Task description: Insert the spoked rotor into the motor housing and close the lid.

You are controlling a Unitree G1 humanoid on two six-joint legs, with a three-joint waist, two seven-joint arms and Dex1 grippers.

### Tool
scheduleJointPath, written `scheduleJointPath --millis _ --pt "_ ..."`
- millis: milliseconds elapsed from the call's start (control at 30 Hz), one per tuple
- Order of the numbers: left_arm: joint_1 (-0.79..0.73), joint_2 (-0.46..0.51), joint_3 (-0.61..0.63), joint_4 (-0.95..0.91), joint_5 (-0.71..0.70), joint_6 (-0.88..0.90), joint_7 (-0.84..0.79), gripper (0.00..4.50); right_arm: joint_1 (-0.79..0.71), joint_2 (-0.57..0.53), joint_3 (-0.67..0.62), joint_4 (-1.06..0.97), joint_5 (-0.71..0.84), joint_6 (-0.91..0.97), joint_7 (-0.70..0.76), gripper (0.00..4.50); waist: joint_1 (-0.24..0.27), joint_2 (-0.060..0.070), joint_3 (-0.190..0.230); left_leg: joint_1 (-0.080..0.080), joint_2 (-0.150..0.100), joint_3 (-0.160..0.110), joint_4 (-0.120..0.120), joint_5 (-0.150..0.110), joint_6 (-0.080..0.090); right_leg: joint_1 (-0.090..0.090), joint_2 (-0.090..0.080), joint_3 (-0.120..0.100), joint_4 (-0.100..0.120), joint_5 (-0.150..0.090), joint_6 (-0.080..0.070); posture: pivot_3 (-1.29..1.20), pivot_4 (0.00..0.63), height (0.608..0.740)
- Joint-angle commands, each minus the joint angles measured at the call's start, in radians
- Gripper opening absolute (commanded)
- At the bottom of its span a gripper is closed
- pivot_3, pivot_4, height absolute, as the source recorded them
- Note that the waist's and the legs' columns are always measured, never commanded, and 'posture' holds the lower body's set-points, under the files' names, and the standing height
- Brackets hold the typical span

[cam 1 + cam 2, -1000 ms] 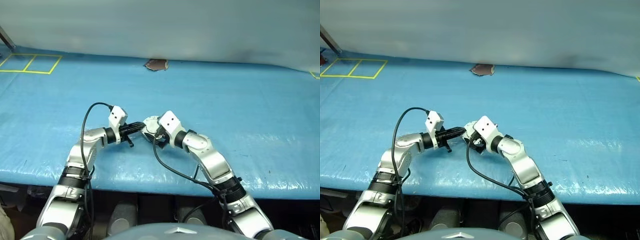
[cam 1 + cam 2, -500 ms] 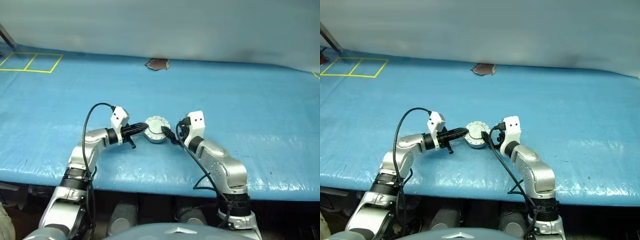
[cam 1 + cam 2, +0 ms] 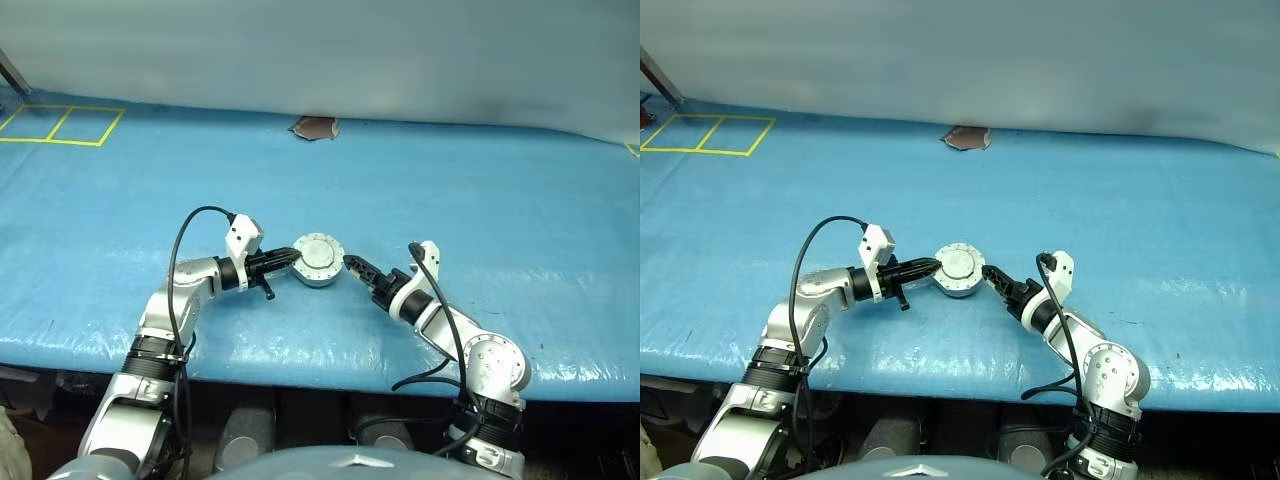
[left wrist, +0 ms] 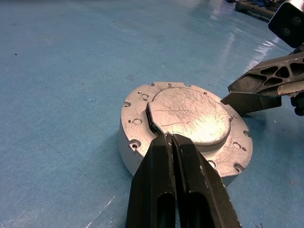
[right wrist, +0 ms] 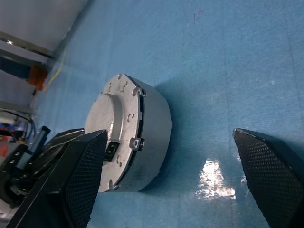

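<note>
Item: motor housing (image 3: pixel 318 268), short silver-grey cup, set on the blue table cover (image 3: pixel 480 200) near the front edge, between the two grippers. The lid (image 4: pixel 192 114) is seen shut flat on top, pale grey outer face up, with a small dark part at its rim.

Contents: hidden by the shut lid. The spoked rotor is judged to be inside, since it is seen nowhere on the cover; this cannot be confirmed.

Left gripper (image 4: pixel 170 142): fingers pressed together, nothing pinched, tips laid against the lid's rim by the dark part.

Right gripper (image 5: pixel 171 171): fingers spread wide, nothing between them, set just beside the housing on its far side from the left gripper, apart from it.

Other: small brown patch (image 3: pixel 313 128) at the far edge of the cover; yellow taped squares (image 3: pixel 60 125) at far left.

Risks, as judged: the housing is loose on a slick cover, so a sideways push from the left tips could slide it. If the lid is not fully seated, it could spring open once pressure is taken off. A careless pass of the open right fingers could catch the rim and tip the housing.
</note>
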Motion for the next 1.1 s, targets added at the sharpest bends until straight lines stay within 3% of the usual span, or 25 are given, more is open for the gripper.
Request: scheduleJointPath --millis 33,467,567,967,1100 --pt "0.001 0.003 -0.008 -0.037 -0.003 -0.005 -0.007 0.12 -0.023 0.157 0.029 0.073 0.099 0.003 -0.043 4.46 -0.004 0.000 0.000 0.000 0.000 0.000 0.000 0.000 0.000 0.000 0.000 0.000 0.000 0.000 0.000 0.00 0.150 0.740" --pt "0.015 0.014 -0.005 -0.050 0.003 -0.011 0.002 0.12 -0.098 0.141 0.107 0.236 0.216 -0.111 -0.072 4.46 -0.015 0.001 0.000 0.000 0.000 0.000 -0.001 0.000 0.001 0.001 0.001 0.000 -0.002 0.000 0.001 0.00 0.150 0.740" --pt "0.025 0.017 -0.005 -0.054 0.005 -0.013 0.004 0.12 -0.097 0.138 0.096 0.231 0.273 -0.128 -0.067 3.61 -0.016 0.002 0.001 0.000 0.000 0.001 -0.001 0.000 0.001 0.000 0.001 0.000 -0.002 0.001 0.001 0.00 0.150 0.740" --pt "0.024 0.016 -0.012 -0.058 0.015 -0.013 0.004 0.12 -0.067 0.112 0.114 0.221 0.353 -0.174 -0.111 3.61 -0.015 0.003 0.002 -0.002 0.000 0.000 -0.001 0.000 0.001 0.000 0.002 0.000 -0.004 0.002 0.003 0.00 0.150 0.740" --pt "0.022 0.014 -0.015 -0.052 0.018 -0.019 0.005 0.12 -0.064 0.111 0.114 0.240 0.347 -0.189 -0.151 2.79 -0.014 0.003 0.002 -0.003 0.000 0.000 -0.001 0.000 0.001 0.000 0.002 0.001 -0.005 0.002 0.003 0.00 0.150 0.740"
